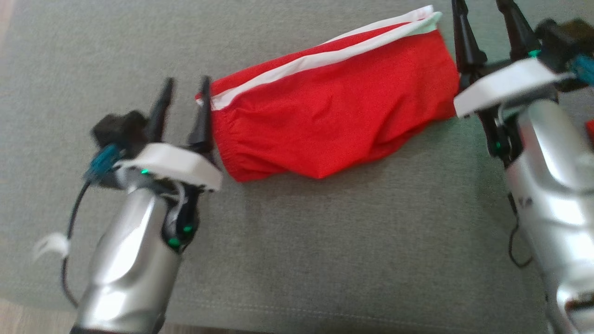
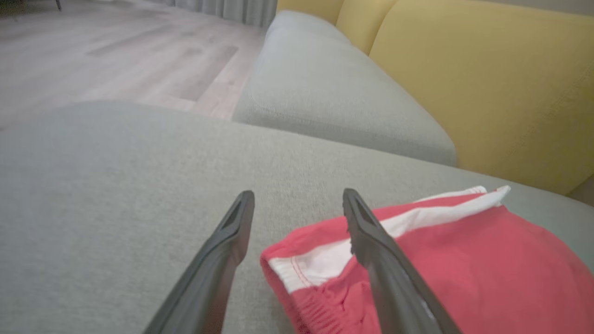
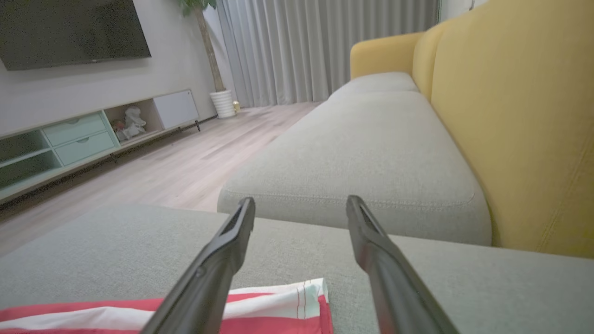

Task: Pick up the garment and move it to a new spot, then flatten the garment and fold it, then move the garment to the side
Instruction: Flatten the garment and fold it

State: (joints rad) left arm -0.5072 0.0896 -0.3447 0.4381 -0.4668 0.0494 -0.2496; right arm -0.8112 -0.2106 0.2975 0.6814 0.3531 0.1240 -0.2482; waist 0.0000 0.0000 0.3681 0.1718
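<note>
The red garment [image 1: 334, 116], edged with a white stripe, is laid as a folded bundle on the grey seat cushion [image 1: 297, 241] and is stretched between the two grippers. The left gripper [image 1: 185, 86] is held with its fingers spread wide, and nothing is pinched between them. The elastic end of the garment is found just beside the inner finger, and in the left wrist view the white stripe is crossed by that finger. Whether cloth is touched cannot be told. The right gripper [image 1: 480, 9] is likewise held parted and empty. The garment's striped corner is seen low, near the base of its fingers rather than the tips. Beyond both sets of fingertips, bare cushion and a yellow backrest [image 2: 487, 83] are seen.
</note>
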